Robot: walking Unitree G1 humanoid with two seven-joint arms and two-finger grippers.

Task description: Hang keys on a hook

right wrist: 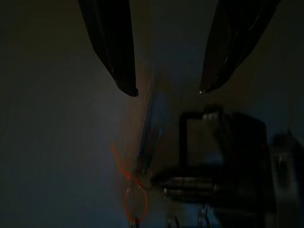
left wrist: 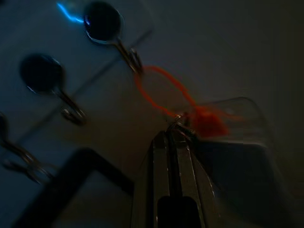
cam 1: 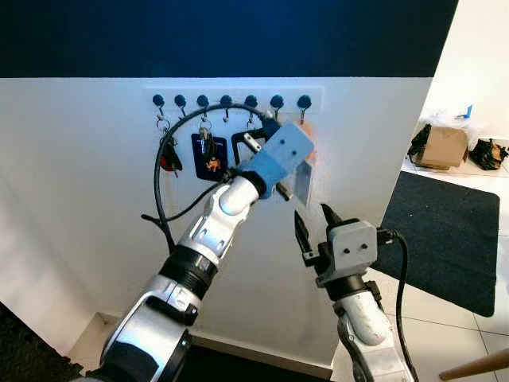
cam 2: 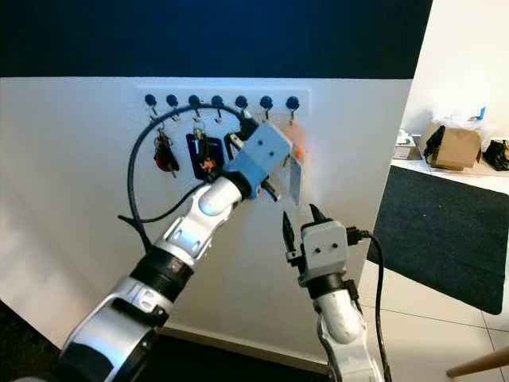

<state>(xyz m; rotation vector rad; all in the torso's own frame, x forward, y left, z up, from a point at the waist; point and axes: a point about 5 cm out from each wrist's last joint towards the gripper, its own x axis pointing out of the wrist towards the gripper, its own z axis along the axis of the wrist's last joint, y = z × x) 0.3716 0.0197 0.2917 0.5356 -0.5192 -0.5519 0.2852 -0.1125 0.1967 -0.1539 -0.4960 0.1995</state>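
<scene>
Fingers of left gripper (left wrist: 178,137) pressed together, pinching clear plastic key tag (left wrist: 237,142) w/ orange cord loop (left wrist: 161,90); loop sits over rightmost dark-knobbed metal hook (left wrist: 128,54) on white wall rack (cam 1: 318,95). Right gripper (right wrist: 166,90) below, near wall, black fingers (right wrist: 114,52) spread, holding nothing.

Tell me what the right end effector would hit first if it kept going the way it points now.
Probably the clear tag hanging by an orange cord from the end hook; the right end effector points up below it, though depth is unclear.
</scene>
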